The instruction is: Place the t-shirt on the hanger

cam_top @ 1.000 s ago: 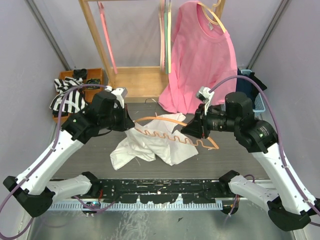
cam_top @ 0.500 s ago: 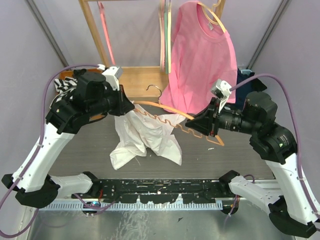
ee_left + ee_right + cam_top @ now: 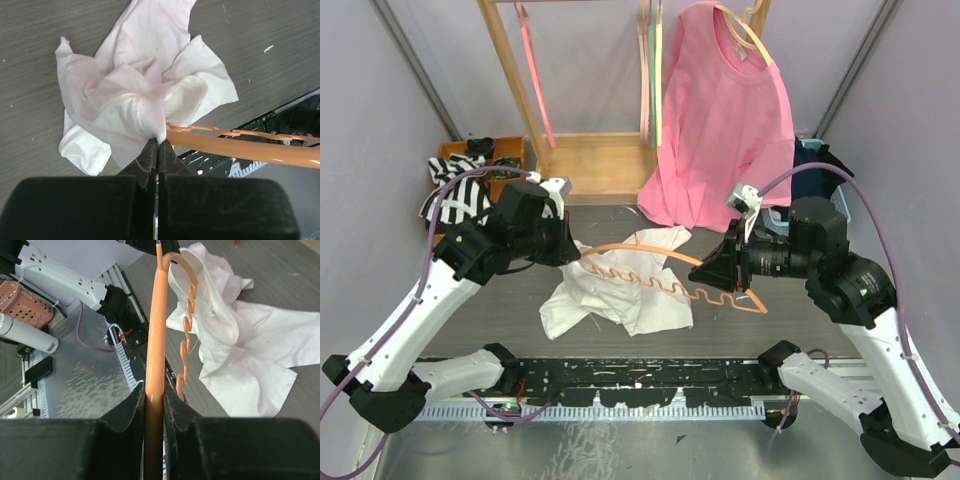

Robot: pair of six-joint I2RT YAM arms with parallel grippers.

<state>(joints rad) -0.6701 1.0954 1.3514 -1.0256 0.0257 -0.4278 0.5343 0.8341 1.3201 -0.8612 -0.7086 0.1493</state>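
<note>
The white t-shirt point(image 3: 620, 295) lies crumpled on the dark table, with one edge lifted. My left gripper point(image 3: 578, 254) is shut on that lifted fold, the t-shirt point(image 3: 135, 95) bunching right at its tips point(image 3: 158, 142). The orange hanger point(image 3: 640, 246) stretches nearly level above the cloth, its left end at the pinched fold and its wavy lower bar over the shirt. My right gripper point(image 3: 716, 274) is shut on the hanger's right arm. In the right wrist view the hanger point(image 3: 156, 330) runs straight out from the gripper point(image 3: 154, 390) toward the t-shirt point(image 3: 240, 345). The hook shows faintly.
A pink t-shirt point(image 3: 725, 130) hangs on a pale hanger from the wooden rack point(image 3: 590, 165) at the back. A striped cloth point(image 3: 455, 195) and an orange box point(image 3: 485, 155) sit back left, a blue bin point(image 3: 825, 185) back right. A black rail point(image 3: 640, 380) lines the near edge.
Both arms have come down from a raised pose half a second ago. The hanger and the lifted part of the t-shirt sank toward the table, and the cloth bunched up again.
</note>
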